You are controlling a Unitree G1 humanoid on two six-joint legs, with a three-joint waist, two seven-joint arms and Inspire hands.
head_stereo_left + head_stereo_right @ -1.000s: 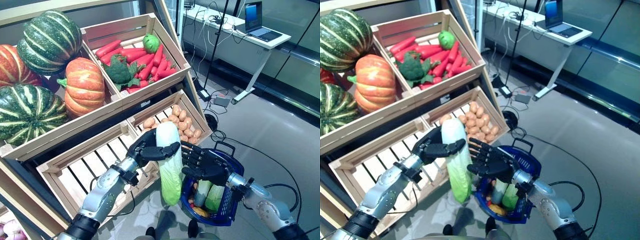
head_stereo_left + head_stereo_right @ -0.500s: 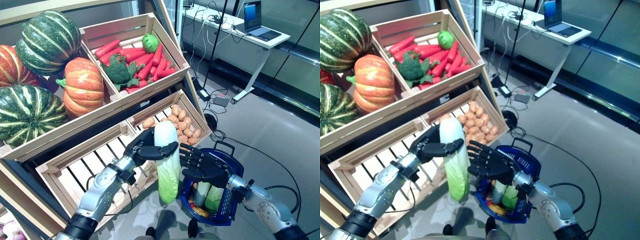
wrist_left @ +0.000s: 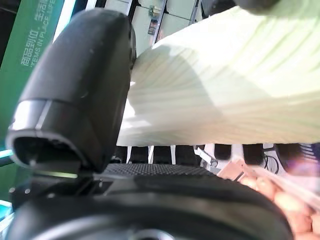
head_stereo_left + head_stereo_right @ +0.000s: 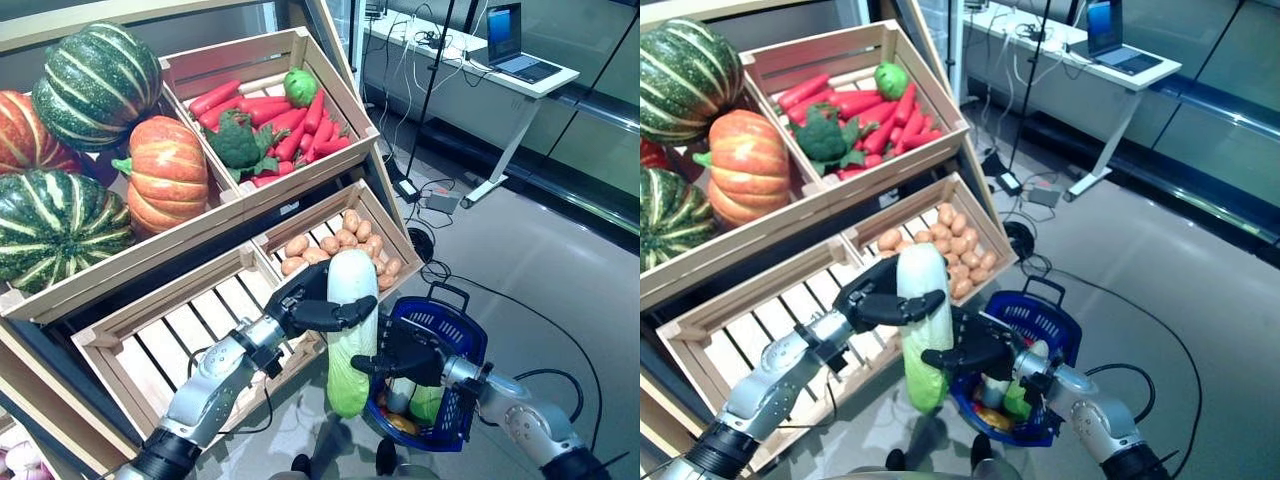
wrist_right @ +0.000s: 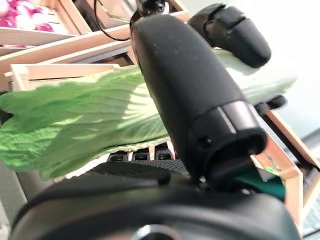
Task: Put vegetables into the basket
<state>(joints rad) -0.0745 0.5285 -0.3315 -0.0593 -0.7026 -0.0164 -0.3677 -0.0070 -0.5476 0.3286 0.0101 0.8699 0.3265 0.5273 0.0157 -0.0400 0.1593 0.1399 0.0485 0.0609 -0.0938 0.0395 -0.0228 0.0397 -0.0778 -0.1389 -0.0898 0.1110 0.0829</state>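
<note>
A long pale-green napa cabbage (image 4: 350,340) hangs upright, leafy end down, just left of the blue wire basket (image 4: 458,328) on the floor. My left hand (image 4: 305,300) is shut on its white upper part. My right hand (image 4: 410,360) reaches from the basket side and is open against the cabbage lower down, its thumb (image 5: 190,95) lying across the front of the leaves (image 5: 85,120). The left wrist view shows the white ribbed stalk (image 3: 225,85) pressed against the left hand. The basket holds other green vegetables (image 4: 425,400).
Behind stands a wooden shelf: an empty slatted crate (image 4: 170,330), a crate of potatoes (image 4: 345,240), a crate of carrots and broccoli (image 4: 270,110), and striped pumpkins (image 4: 165,170). A desk with a laptop (image 4: 500,60) is at the back right.
The left hand has carried the cabbage right, toward the basket. The right hand, still spread open, has come against the cabbage's lower part.
</note>
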